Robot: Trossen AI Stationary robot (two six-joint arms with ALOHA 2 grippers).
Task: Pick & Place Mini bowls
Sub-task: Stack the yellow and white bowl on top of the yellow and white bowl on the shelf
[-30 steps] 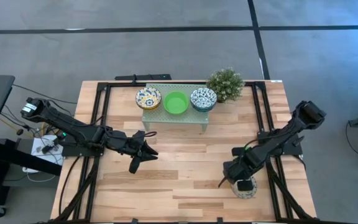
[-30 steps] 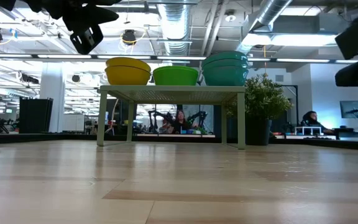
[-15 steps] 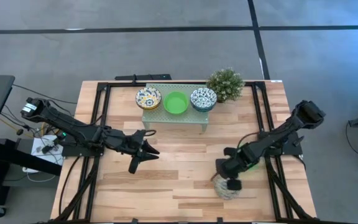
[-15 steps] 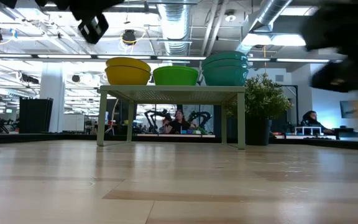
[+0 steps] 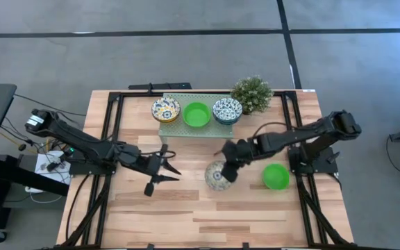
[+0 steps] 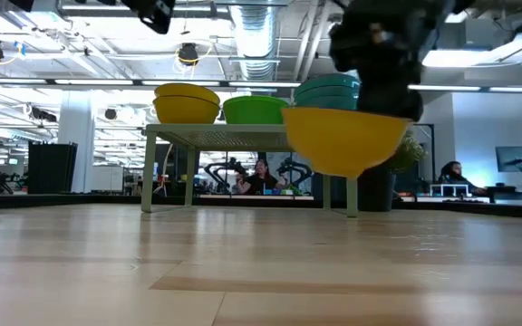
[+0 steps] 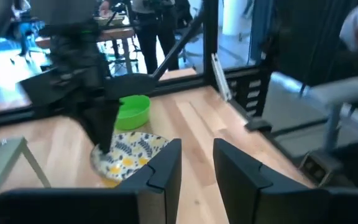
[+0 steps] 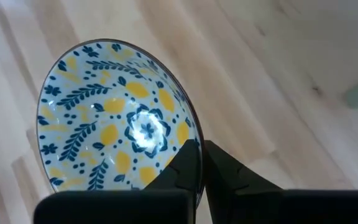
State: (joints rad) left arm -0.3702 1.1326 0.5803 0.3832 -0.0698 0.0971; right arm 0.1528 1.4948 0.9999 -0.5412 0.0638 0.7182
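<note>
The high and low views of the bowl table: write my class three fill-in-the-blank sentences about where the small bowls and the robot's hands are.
1. The right hand is shut on the rim of the yellow-and-blue floral bowl, holding it ____ the wooden table.
2. The small green metal shelf carries ____ stacks of bowls.
3. The plain bright green bowl on the tabletop lies nearest the ____ arm.

Missing words: above; three; right

open-plan robotics lab; exposed ceiling ducts point(image 6: 252, 36), strip lights, a person at a desk point(image 6: 263, 177) behind.
</note>
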